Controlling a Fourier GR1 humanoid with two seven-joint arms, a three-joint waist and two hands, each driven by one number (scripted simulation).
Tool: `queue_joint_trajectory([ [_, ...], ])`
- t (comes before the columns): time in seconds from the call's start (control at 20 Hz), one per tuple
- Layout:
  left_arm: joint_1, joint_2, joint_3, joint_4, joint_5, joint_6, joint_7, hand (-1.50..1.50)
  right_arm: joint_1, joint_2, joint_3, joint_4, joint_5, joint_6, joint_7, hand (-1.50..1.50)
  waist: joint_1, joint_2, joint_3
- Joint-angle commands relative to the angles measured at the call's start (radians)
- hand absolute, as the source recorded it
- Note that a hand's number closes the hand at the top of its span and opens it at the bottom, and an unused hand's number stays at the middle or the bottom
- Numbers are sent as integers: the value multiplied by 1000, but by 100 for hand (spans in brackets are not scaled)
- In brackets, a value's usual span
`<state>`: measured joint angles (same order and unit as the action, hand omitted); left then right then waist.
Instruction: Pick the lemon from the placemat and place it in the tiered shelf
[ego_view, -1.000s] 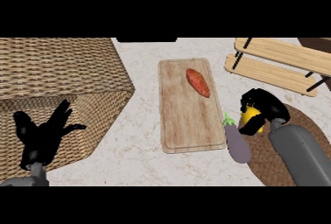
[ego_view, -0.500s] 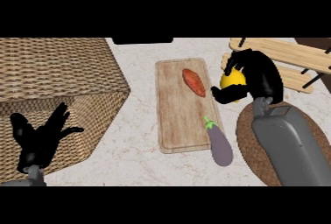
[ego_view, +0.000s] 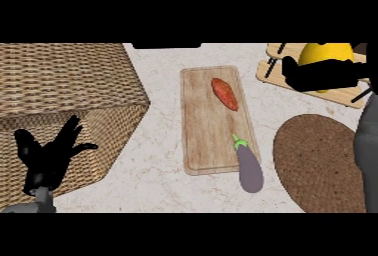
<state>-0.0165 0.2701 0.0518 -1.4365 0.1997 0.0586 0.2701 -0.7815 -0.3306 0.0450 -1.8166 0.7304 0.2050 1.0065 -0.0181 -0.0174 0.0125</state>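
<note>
The lemon (ego_view: 325, 52) sits at the counter's far right corner, held in the right hand (ego_view: 325, 76), whose black fingers curl round its lower half so that only the yellow top shows. Hand and lemon are over the tiered shelf (ego_view: 275, 75), a pale wooden frame with dark rods lying along the counter's far right edge; whether the lemon touches the wood or hangs just above it is hard to say from this steep angle. The grey right forearm runs down the right edge of the view.

Nearer along the right side lies the placemat (ego_view: 317, 165), a round brown woven mat, partly cut off by the forearm. Just left of it, a purple eggplant (ego_view: 249, 167) with a green stem lies across the near right corner of a long wooden cutting board (ego_view: 203, 135) and hangs over onto the marble counter (ego_view: 159, 175). Toward the board's far end rests an orange-red sweet potato (ego_view: 225, 93), set slightly aslant.

A large wicker basket (ego_view: 63, 85) fills the counter's left side. In front of its near wall, at the lower left, the left hand (ego_view: 46, 155) rests with fingers spread and upright, holding nothing.
</note>
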Motion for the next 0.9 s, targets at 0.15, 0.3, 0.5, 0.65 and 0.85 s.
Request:
queue_joint_trajectory([
  [0.15,31,-26,-36,55,-20,-25,4,0,-192,-105,-179,76,-73,116,99,150,18,15,-14],
  [0.3,7,-30,-33,49,-12,-29,23,0,-207,-154,-228,182,-65,75,9,150,24,19,-13],
  [0.5,-8,-66,-57,34,-48,16,29,0,-247,-254,-310,306,-111,101,-91,150,24,20,-13],
  [0.65,-15,-56,-37,73,-36,-21,-8,0,-295,-281,-304,372,-103,106,-119,150,24,20,-13],
  [0.85,13,-39,-32,33,-17,-52,29,0,-364,-320,-311,539,-112,117,-195,150,38,22,-14],
])
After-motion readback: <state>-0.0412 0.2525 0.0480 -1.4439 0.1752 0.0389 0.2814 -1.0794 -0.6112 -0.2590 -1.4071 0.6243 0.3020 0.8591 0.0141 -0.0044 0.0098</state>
